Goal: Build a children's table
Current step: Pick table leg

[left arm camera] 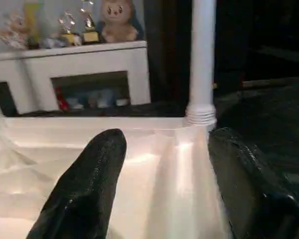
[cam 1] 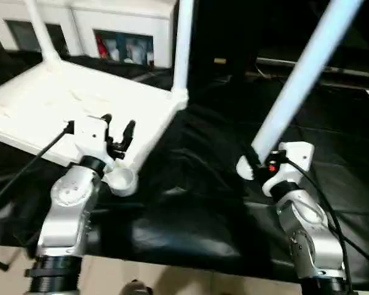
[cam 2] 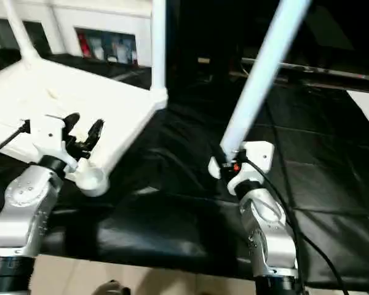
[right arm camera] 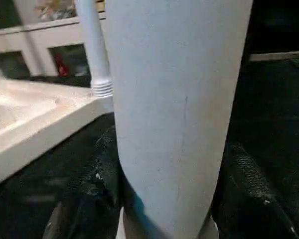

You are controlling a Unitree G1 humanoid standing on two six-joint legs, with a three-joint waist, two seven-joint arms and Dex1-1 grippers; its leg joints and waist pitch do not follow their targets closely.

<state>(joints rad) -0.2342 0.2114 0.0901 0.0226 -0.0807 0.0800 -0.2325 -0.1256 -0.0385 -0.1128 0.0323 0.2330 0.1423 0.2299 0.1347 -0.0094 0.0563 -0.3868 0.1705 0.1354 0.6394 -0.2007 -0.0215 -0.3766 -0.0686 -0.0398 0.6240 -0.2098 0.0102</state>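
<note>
R hand (cam 1: 256,161) grips leg (cam 1: 301,77); tabletop (cam 1: 43,104) left.

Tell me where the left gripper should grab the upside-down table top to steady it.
Probably the right edge wall of the table top, just above the empty corner socket. The left gripper already hovers there, open; come from the robot's side, one finger inside the rim, one outside. The wall is thin and straight, unlike the round socket.
</note>
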